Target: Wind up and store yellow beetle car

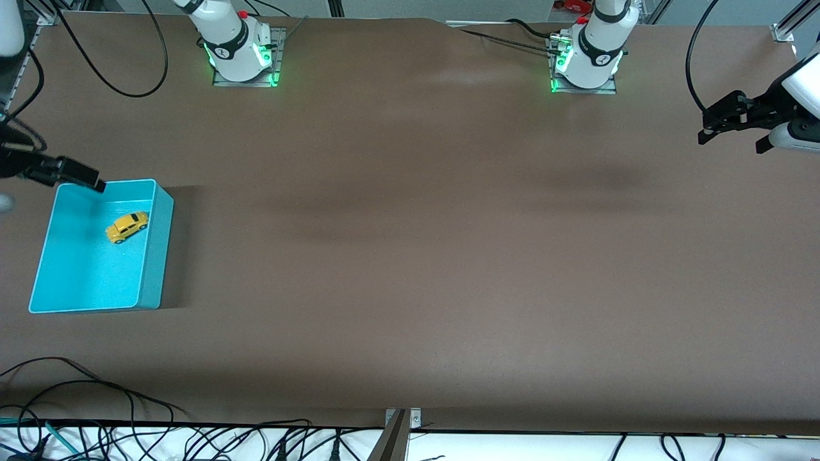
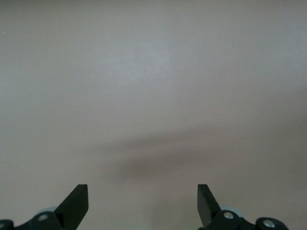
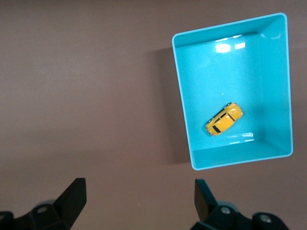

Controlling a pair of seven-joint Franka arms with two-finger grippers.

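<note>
The yellow beetle car (image 1: 127, 226) (image 3: 224, 119) lies inside the turquoise bin (image 1: 157, 256) (image 3: 184, 110), close to the bin's wall that faces the table's middle. My right gripper (image 1: 90, 179) (image 3: 139, 191) hangs open and empty above the bin's farther rim and the bare table beside it. Over bare table at the left arm's end, my left gripper (image 1: 732, 131) (image 2: 142, 196) also stands open with nothing between its fingers. Only brown tabletop shows in the left wrist view.
The bin sits at the right arm's end of the brown table (image 1: 410, 256). Both arm bases (image 1: 240, 48) (image 1: 592, 54) stand along the farther edge. Loose black cables (image 1: 96, 397) lie by the nearer edge.
</note>
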